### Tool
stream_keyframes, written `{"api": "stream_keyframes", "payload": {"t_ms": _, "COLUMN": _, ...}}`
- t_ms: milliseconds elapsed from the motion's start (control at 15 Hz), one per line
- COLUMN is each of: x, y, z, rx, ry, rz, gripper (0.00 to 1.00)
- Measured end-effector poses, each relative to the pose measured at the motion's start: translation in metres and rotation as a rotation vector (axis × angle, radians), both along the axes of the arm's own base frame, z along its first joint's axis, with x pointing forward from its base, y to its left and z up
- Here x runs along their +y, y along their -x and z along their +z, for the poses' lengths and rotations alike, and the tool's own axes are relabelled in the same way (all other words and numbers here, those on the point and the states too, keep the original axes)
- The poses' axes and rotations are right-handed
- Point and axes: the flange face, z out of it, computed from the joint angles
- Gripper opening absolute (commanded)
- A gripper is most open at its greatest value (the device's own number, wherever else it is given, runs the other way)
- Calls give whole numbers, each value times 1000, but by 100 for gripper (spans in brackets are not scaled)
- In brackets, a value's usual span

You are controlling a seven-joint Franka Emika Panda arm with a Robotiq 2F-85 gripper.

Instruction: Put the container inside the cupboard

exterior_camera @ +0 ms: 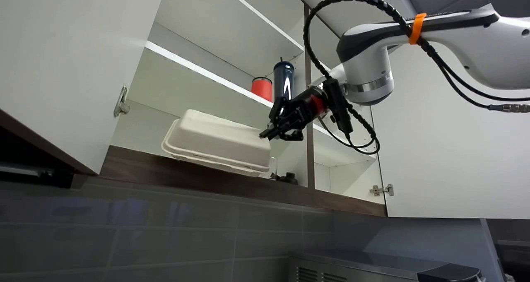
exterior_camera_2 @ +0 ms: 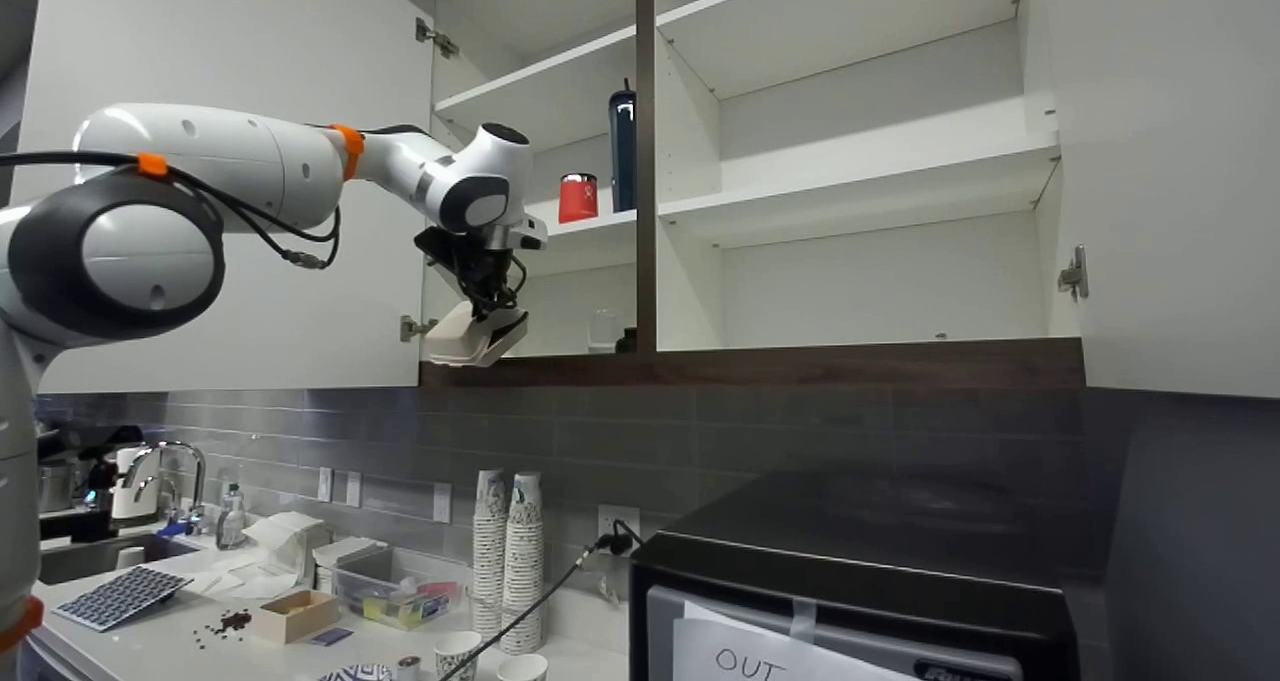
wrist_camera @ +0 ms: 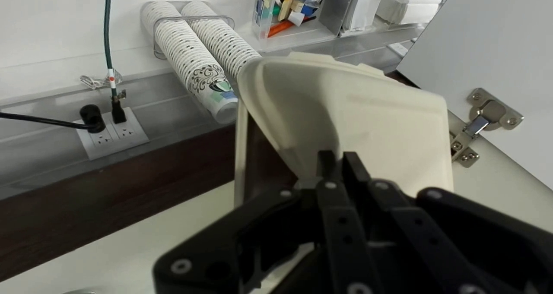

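The container [exterior_camera: 219, 141] is an off-white, shallow tub with a lid. It hangs tilted in front of the lowest compartment of the cupboard [exterior_camera: 198, 175], overlapping its dark bottom edge in that exterior view. It also shows in an exterior view [exterior_camera_2: 462, 339], near the door hinge, and in the wrist view [wrist_camera: 389, 134], where a gap opens between its two halves. My gripper [exterior_camera: 266, 133] is shut on one edge of the container; its fingertips [wrist_camera: 339, 158] are close together there. The cupboard [exterior_camera_2: 860, 363] stands with its doors open. How deep the container reaches into it is hard to tell.
A red cup [exterior_camera: 261, 88] and a tall dark bottle [exterior_camera: 283, 80] stand on the shelf above. A clear cup [exterior_camera_2: 603, 329] and a dark object [exterior_camera: 288, 178] stand on the cupboard floor beside the container. A dark divider [exterior_camera_2: 646, 161] and open door [exterior_camera: 74, 58] flank the compartment.
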Motion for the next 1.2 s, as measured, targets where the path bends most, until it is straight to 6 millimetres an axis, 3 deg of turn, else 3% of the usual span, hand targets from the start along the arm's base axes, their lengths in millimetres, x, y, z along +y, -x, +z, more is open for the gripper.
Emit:
{"api": "stream_keyframes", "payload": {"t_ms": 67, "x": 0, "y": -1, "z": 0, "rx": 1, "ry": -1, "rz": -1, "gripper": 8}}
{"api": "stream_keyframes", "payload": {"t_ms": 133, "x": 0, "y": -2, "z": 1, "rx": 1, "ry": -3, "rz": -3, "gripper": 2}}
{"api": "stream_keyframes", "payload": {"t_ms": 600, "x": -3, "y": -7, "z": 1, "rx": 52, "ry": 0, "rz": -94, "gripper": 2}}
{"api": "stream_keyframes", "payload": {"t_ms": 1200, "x": 26, "y": -21, "z": 30, "rx": 135, "ry": -97, "rz": -241, "gripper": 2}}
